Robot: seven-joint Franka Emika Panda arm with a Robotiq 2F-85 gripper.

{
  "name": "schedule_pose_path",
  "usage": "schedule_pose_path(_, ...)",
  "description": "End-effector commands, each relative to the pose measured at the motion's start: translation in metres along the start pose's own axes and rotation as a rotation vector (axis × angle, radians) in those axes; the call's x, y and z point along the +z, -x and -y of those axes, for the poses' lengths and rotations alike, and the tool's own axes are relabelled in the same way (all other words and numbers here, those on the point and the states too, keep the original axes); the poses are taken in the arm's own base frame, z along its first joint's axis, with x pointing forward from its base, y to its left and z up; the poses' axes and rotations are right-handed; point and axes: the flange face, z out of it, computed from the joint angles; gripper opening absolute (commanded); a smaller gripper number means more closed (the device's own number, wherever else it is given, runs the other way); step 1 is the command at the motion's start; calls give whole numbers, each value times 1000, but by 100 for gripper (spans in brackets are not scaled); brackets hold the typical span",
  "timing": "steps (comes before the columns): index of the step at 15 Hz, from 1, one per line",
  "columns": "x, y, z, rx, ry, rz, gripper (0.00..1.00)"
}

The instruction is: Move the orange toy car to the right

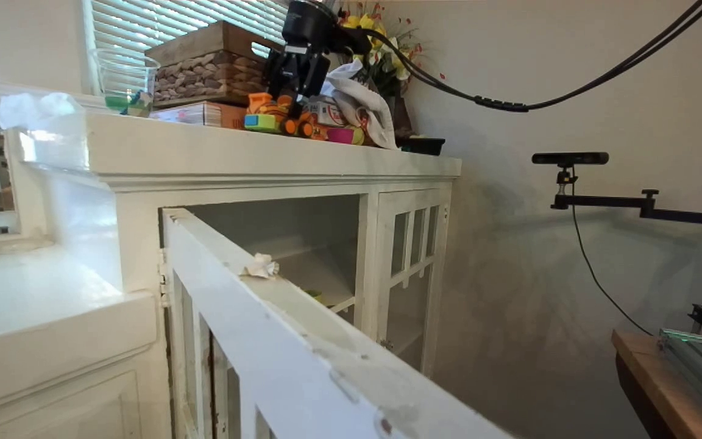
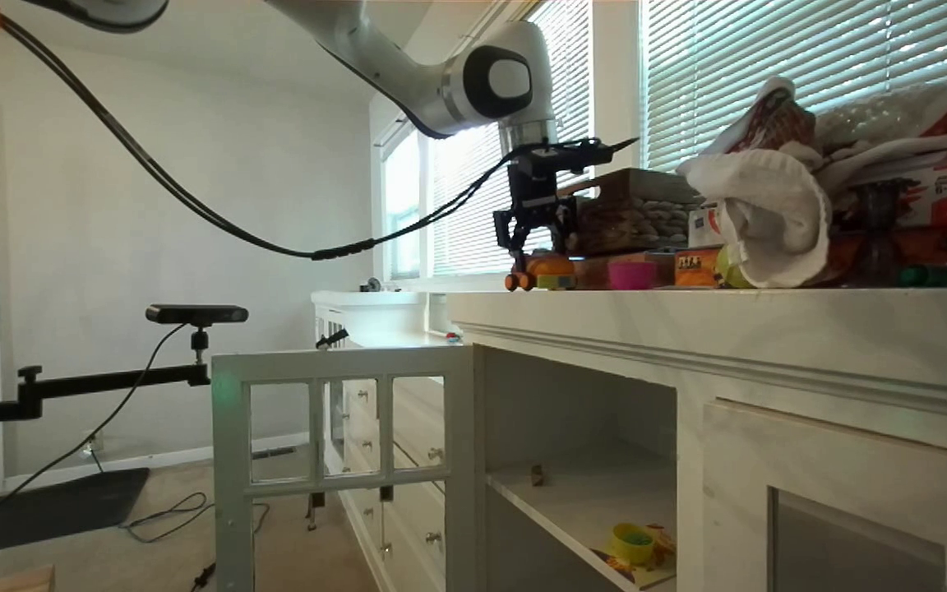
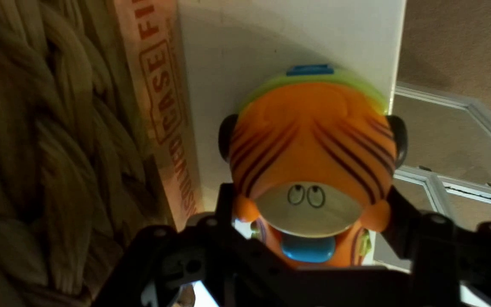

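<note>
Two black fingers (image 3: pixel 403 226) of your claw (image 3: pixel 311 200) are squeezed in on the orange toy car (image 3: pixel 313 140), 1 on each side, as close as they can go w/ it in between. You prob. hold it there b/c it's round & fat, & the ears (image 3: pixel 376 215) at the sides may help stop a slip. The car looks set on the white counter (image 3: pixel 245 51), close to the front edge, but you can't tell if it's up a tiny bit. Next prob. = a small lift or slide to the right; pls go slow, b/c a drift over the edge could drop it. The flat box (image 3: pixel 160 85) lies near it at the back, not touching, w/ a strip of counter in between, & the wicker basket (image 3: pixel 70 170) seems to sit on that box, so that side is like a wall: good to go along, bad to bump. Now count, going out: 1 claw, 1 car, 1 flat box, 1 basket. In an exterior view you get 1 pink cup (image 2: pixel 631 275), 1 small orange box (image 2: pixel 695 267), 1 white cloth (image 2: pixel 778 222) & 1 green marker (image 2: pixel 934 275) along the counter. Also in an exterior view, 1 clear tub (image 1: pixel 125 79) is by the basket. Down low, 1 cabinet door (image 2: pixel 342 483) is swung out, & 1 yellow cup (image 2: pixel 630 549) is on the shelf (image 2: pixel 580 485).
</note>
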Motion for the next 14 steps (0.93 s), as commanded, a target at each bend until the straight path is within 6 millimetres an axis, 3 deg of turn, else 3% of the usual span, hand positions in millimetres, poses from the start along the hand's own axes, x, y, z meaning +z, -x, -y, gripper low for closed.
schedule_pose_path(1,-1,7,11,-20,-19,-14,55)
schedule_pose_path(14,-4,32,18,-21,-3,-13,55)
